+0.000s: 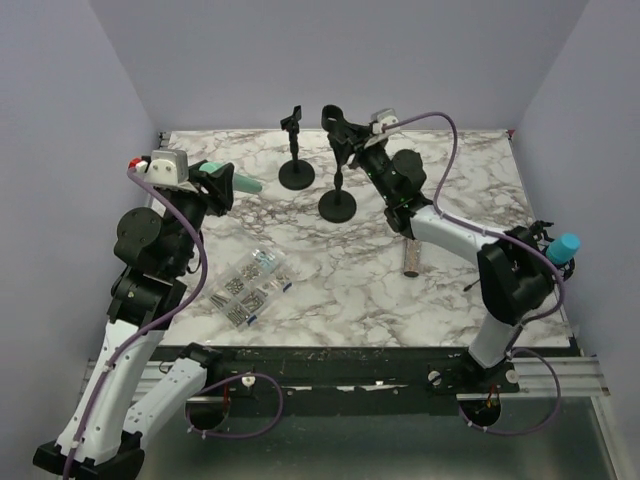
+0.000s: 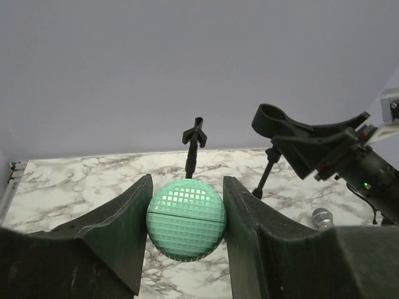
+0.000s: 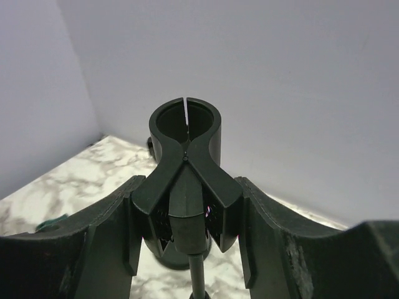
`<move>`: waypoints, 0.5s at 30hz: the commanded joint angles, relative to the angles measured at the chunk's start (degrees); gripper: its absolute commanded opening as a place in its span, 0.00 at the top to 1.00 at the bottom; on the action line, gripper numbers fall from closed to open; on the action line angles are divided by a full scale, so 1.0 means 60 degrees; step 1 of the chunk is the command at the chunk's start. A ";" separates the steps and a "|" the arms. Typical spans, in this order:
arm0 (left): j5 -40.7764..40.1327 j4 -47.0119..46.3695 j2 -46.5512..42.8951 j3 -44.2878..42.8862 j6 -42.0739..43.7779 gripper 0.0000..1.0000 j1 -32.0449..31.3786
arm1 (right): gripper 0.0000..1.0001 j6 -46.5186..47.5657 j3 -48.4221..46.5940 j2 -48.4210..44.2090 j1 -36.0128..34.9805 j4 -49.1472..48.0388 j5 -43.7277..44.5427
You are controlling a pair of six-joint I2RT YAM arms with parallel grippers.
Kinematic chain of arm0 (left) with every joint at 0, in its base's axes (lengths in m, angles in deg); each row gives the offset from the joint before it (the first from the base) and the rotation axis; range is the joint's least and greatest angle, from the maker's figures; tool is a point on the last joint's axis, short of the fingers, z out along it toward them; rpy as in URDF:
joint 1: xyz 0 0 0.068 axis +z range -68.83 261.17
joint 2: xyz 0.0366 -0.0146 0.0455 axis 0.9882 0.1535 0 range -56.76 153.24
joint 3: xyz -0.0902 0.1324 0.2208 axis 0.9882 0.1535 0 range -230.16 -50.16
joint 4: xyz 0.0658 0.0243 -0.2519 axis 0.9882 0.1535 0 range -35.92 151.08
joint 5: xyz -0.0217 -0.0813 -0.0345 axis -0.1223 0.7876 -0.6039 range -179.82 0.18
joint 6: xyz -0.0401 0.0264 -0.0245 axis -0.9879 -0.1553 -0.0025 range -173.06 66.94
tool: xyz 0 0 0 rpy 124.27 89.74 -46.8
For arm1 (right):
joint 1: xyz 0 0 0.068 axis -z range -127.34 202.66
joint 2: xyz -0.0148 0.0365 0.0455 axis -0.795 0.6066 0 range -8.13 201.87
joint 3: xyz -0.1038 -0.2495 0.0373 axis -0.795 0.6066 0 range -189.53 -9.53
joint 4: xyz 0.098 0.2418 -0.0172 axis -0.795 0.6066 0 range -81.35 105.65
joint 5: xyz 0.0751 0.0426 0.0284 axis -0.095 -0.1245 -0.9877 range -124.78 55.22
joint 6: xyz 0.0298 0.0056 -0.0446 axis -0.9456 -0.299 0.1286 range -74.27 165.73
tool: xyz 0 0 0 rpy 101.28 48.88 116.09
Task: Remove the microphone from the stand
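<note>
My left gripper (image 1: 222,185) is shut on the green microphone (image 1: 247,186) and holds it in the air over the table's left side, clear of both stands. In the left wrist view its gridded ball head (image 2: 186,224) sits between the two fingers. My right gripper (image 1: 342,135) is shut on the clip (image 3: 186,124) at the top of the nearer black stand (image 1: 337,206). The clip's ring is empty. In the left wrist view that clip (image 2: 274,121) shows at the right.
A second black stand (image 1: 296,174) with an empty clip stands just left of the held one. A clear box of small parts (image 1: 250,285) lies front left. A grey microphone (image 1: 411,258) lies under my right arm. A blue-capped object (image 1: 563,247) sits at the right edge.
</note>
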 commanded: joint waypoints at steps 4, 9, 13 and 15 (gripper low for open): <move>-0.0484 -0.0931 0.0159 0.0299 0.0112 1.00 0.0068 | 1.00 0.0781 -0.3316 0.2522 0.0404 -0.1195 0.1181; -0.0114 -0.0915 0.0428 0.0273 -0.0077 1.00 0.0068 | 0.99 0.1147 -0.4989 0.3749 0.0508 -0.0403 0.1112; 0.0053 -0.0884 0.0546 0.0248 -0.0111 1.00 0.0070 | 1.00 0.1260 -0.5130 0.3997 0.0519 -0.0055 0.1211; 0.0098 -0.0884 0.0602 0.0230 -0.0125 1.00 0.0068 | 1.00 0.1186 -0.4916 0.4001 0.0515 0.0094 0.1257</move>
